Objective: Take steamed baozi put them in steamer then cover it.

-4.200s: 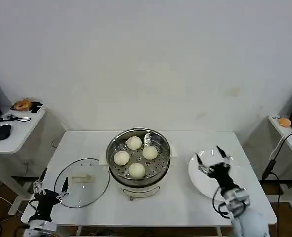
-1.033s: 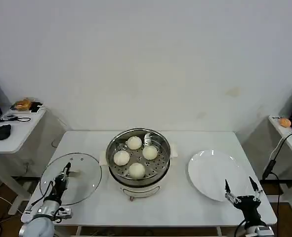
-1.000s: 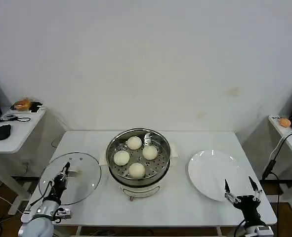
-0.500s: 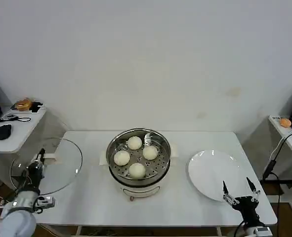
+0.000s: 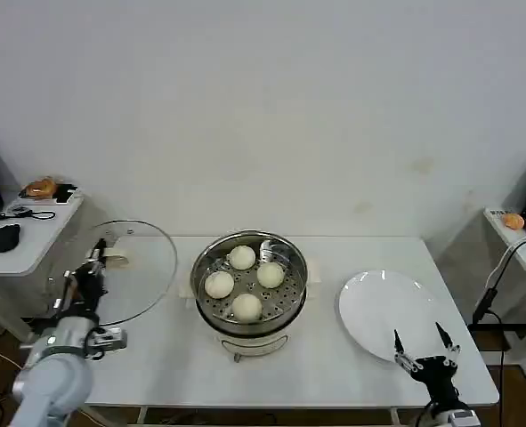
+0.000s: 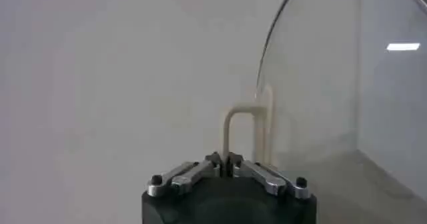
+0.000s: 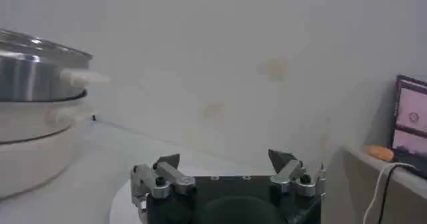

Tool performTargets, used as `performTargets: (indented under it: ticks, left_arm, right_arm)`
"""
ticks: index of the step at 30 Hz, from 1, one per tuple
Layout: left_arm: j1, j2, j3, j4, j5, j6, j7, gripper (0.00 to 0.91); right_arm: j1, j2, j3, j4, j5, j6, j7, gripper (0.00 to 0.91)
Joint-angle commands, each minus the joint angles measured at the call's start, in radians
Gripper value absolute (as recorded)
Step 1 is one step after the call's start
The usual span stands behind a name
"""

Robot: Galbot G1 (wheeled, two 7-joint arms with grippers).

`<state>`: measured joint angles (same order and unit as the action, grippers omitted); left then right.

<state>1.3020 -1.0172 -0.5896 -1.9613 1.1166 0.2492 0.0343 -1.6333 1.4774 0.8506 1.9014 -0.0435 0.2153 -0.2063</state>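
My left gripper (image 5: 92,267) is clamped on the pale bar handle of the cover (image 5: 129,271), which I hold lifted over the left end of the white table (image 5: 334,253), just beside the steamer (image 5: 249,280) but not over it. From my head I see the glass disc held nearly level, its metal rim close to the steamer's left side without touching. The steamer sits in the middle of the table on its white base, open, with the four steamed baozi (image 5: 245,283) lying apart from one another on the perforated floor. A flat white plate (image 5: 383,311) lies bare to the right of the steamer, and my right gripper (image 5: 423,349) hangs low at the table's front right edge near the plate's rim, its fingers spread wide and holding nothing. Small side tables stand off both ends, the left one carrying a dark mouse (image 5: 4,237) and an orange thing. My left wrist view shows what my head cannot: the fingers (image 6: 200,172) pressed together around the foot of the beige handle (image 6: 243,132), with the curved edge of the cover (image 6: 320,79) rising beyond. My right wrist view shows the two fingertips (image 7: 167,162) well apart, and the steamer's steel wall (image 7: 40,69) and white base off to one side.
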Motion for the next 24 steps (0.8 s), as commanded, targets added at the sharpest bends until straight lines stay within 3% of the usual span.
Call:
performTargets:
  ticks: [1,14,24]
  left_arm:
    - [-0.188,-0.087,0.313,-0.038,0.104,0.100,0.126,0.000]
    - [-0.290,-0.288,0.439,0.059,0.184,0.134,0.152,0.000]
    - [-0.316,-0.354,0.482,0.089,0.251,0.134,0.174,0.000]
  right_arm:
    - [0.002,0.005,-0.006,-0.014,-0.019,0.001,0.000,0.907]
    - [0.010,0.028,-0.033,-0.032,-0.050,0.004,0.004,0.907]
    - [0.015,0.043,-0.042,-0.041,-0.071,0.010,0.008,0.907]
